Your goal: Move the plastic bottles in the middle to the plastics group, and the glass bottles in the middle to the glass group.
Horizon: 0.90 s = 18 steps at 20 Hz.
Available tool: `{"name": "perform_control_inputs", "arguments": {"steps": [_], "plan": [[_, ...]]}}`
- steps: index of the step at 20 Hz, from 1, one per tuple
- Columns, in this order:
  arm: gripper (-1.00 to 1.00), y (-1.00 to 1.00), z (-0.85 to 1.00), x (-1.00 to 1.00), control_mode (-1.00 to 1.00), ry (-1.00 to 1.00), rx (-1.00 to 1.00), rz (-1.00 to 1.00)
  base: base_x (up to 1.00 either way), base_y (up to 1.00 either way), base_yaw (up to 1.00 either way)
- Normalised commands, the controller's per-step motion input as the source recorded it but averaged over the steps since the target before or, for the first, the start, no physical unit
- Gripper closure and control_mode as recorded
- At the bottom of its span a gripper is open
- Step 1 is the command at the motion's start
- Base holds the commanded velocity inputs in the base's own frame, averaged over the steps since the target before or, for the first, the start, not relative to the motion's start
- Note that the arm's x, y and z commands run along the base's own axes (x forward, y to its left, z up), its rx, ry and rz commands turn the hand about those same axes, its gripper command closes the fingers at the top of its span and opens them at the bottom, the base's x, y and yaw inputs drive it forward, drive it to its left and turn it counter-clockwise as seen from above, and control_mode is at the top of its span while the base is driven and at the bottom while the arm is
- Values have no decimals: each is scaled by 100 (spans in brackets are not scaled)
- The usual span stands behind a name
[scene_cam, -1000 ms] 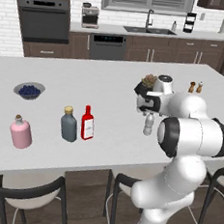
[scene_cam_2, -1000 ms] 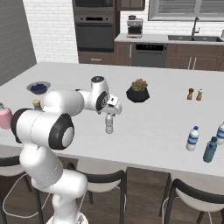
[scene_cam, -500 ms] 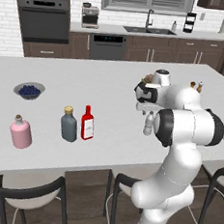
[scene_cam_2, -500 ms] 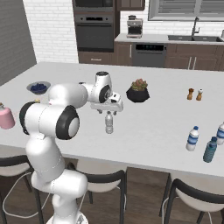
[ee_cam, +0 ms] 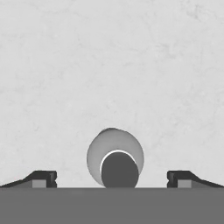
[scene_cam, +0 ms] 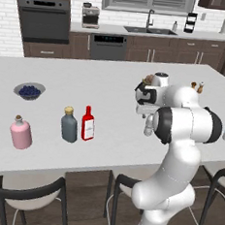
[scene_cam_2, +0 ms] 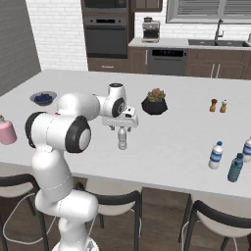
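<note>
Greyish plastic bottle (ee_cam: 115, 157) (no legible label) upright between spread, released jaws of gripper (ee_cam: 112, 177).

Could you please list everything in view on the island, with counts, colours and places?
Greyish plastic bottle: one, clear, mid-counter under the gripper.
Red glass bottle: one, beside the dark grey bottle.
Pink bottle: one, corked, left edge.
Bowl of blueberries: one, far left.
Blue-labelled plastic bottles: two, right end, beside one teal bottle.
Potted plant: one, dark pot, centre.
Shakers: two, brown and pale.
Counter: one, white.
Gripper: one, open above the greyish bottle.
</note>
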Motion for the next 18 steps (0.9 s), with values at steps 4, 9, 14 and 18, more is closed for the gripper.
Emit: {"name": "perform_control_inputs", "arguments": {"steps": [4,9,14,18], "plan": [[-100,0,0,0,-100,-3,0,0,0,0,0],[-100,0,-1,0,-100,-6,1,1,0,0,0],[-100,0,-4,0,-100,-3,1,1,0,0,0],[-100,-3,-3,0,-100,0,0,0,0,0,0]]}}
